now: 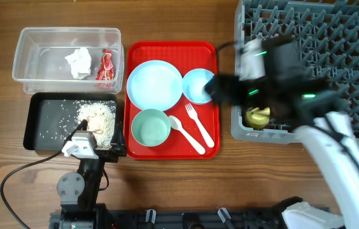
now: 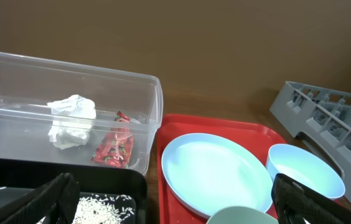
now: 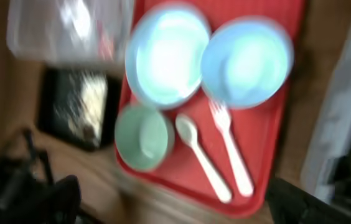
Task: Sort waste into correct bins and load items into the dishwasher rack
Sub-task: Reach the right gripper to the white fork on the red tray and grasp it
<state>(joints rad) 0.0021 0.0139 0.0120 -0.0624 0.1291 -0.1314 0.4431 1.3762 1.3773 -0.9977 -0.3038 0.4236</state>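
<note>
Left end effector [image 2: 172, 190], right end effector [image 3: 169, 193]: spread wide (both empty).

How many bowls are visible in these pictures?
2. The small pale blue bowl sits at the red tray's far right corner; the pale green bowl at its near left. The right arm may hide more in the rack.

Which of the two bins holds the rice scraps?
The shallow black tray; the clear tub beside it holds the white tissue and red wrapper instead.
</note>
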